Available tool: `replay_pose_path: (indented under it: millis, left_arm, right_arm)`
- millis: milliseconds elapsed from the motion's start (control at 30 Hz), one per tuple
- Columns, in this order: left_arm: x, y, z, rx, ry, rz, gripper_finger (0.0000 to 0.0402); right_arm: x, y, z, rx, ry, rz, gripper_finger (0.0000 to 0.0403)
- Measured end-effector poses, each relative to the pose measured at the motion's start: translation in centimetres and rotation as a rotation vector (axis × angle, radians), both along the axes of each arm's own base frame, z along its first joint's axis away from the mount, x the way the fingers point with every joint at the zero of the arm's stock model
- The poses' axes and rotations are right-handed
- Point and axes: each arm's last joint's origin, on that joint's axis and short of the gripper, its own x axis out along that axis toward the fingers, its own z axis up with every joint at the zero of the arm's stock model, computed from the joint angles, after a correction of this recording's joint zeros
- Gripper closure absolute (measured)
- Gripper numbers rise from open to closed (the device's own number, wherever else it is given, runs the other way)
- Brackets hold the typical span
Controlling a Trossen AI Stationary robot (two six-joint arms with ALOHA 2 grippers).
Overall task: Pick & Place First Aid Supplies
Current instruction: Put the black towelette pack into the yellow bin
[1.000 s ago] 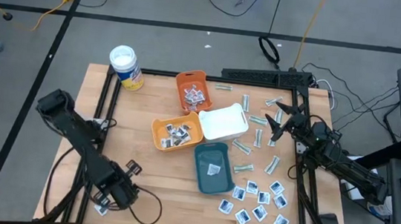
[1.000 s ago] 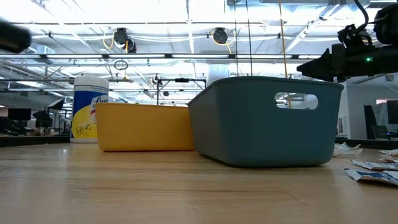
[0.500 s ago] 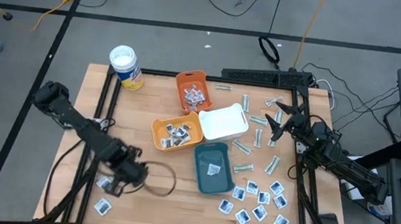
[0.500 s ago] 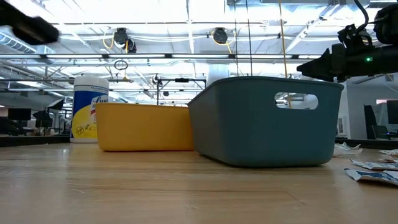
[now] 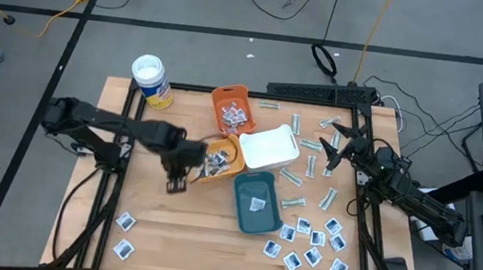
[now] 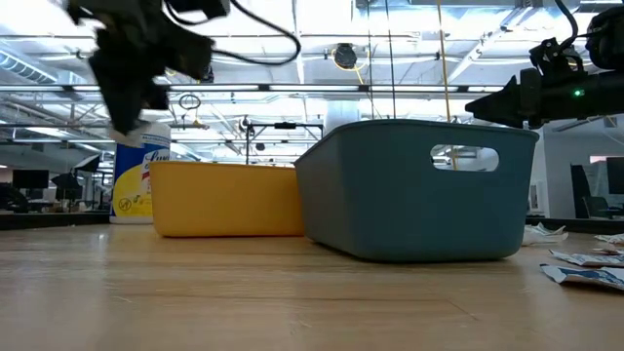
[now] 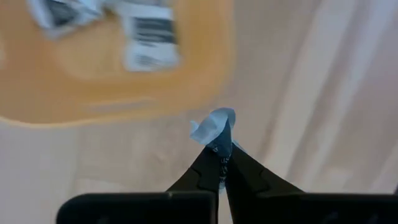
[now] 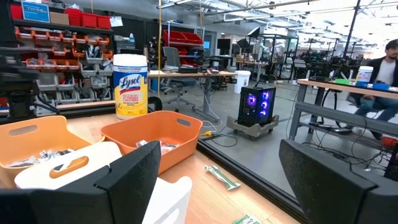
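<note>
One white sachet [image 7: 211, 127] is pinched at its edge by left gripper [image 7: 219, 155], centre-left of overhead frame beside yellow tray [image 5: 237, 160]. Looks light, floppy, thin; edge grip prob. best. Right gripper [image 5: 335, 146], centre-right, spread wide, empty.

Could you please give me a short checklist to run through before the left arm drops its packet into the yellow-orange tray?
1. Grip: the left gripper is shut on a small white packet: ok.
2. Position: in the high view the left gripper sits just outside the yellow-orange tray's left rim, not yet over it: not ok.
3. Room in the tray: packets already lie inside, with bare floor showing in the left wrist view: ok.
4. Clear path: the teal tray and white tray stand on the far side: ok.
5. Other arm: the right gripper waits open by the table's right edge, well away: ok.
6. Height above the rim: ok.
</note>
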Motion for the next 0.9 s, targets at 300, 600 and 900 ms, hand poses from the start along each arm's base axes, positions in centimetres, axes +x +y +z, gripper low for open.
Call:
replay_pose_path:
  millis: [300,600,900]
  left_arm:
    - [0.0,4.6,0.0,0.016,-0.023,0.132,0.0396]
    - [4.2,7.2,-1.0,0.026,-0.023,0.133,0.0395]
    - [8.6,9.2,-4.0,0.012,0.048,0.126,0.0393]
  right_arm:
    - [0.0,0.0,0.0,0.000,0.000,0.000,0.0080]
    - [0.0,0.0,0.0,0.000,0.000,0.000,0.0080]
    - [0.0,0.0,0.0,0.000,0.000,0.000,0.0080]
